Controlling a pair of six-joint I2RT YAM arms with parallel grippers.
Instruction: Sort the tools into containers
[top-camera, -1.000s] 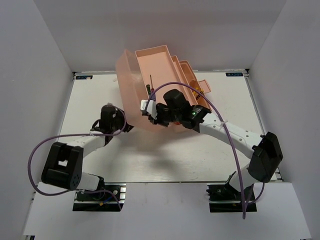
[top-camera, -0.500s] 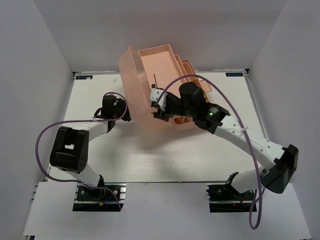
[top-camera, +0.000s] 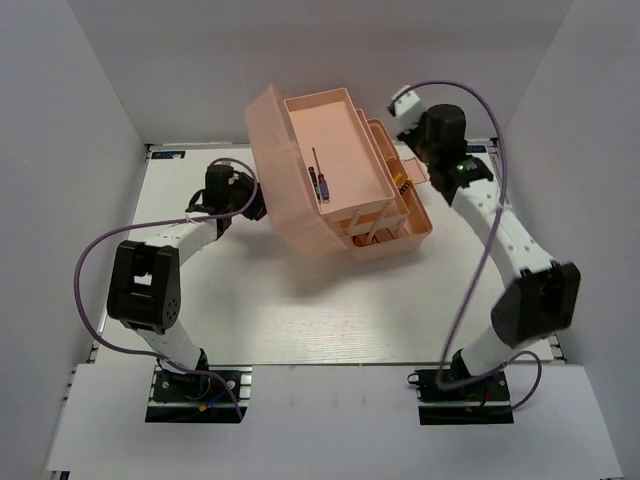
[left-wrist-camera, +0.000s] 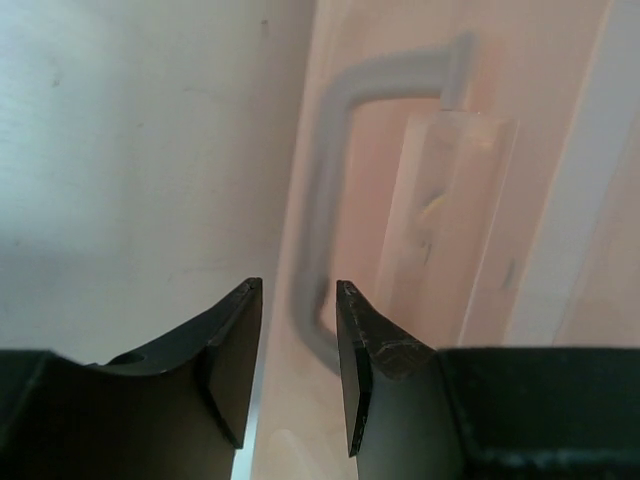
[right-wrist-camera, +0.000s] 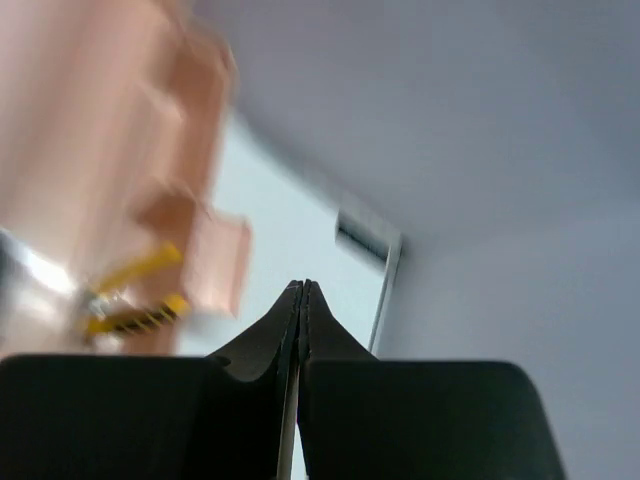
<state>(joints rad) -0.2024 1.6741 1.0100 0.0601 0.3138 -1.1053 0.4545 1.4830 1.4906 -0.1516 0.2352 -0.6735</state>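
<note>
The left arm (top-camera: 185, 240) folds at its elbow and reaches forward and inward. The left wrist (top-camera: 222, 187) turns the left gripper (left-wrist-camera: 299, 290) toward the robot's right. Its jaws stand a narrow gap apart, tips level with each other. The right arm (top-camera: 497, 212) stretches far forward, bent at its elbow. The right wrist (top-camera: 442, 127) carries the right gripper (right-wrist-camera: 301, 288), which points away from the bases and leftward. Its jaws are pressed together tip to tip.

A white desk (top-camera: 330, 320) fills the middle of the top view, enclosed by plain pale grey panels: left wall (top-camera: 60, 150) at frame left, right wall (top-camera: 590, 120) at frame right, back wall (top-camera: 180, 70) along the top. Soft, even light.
</note>
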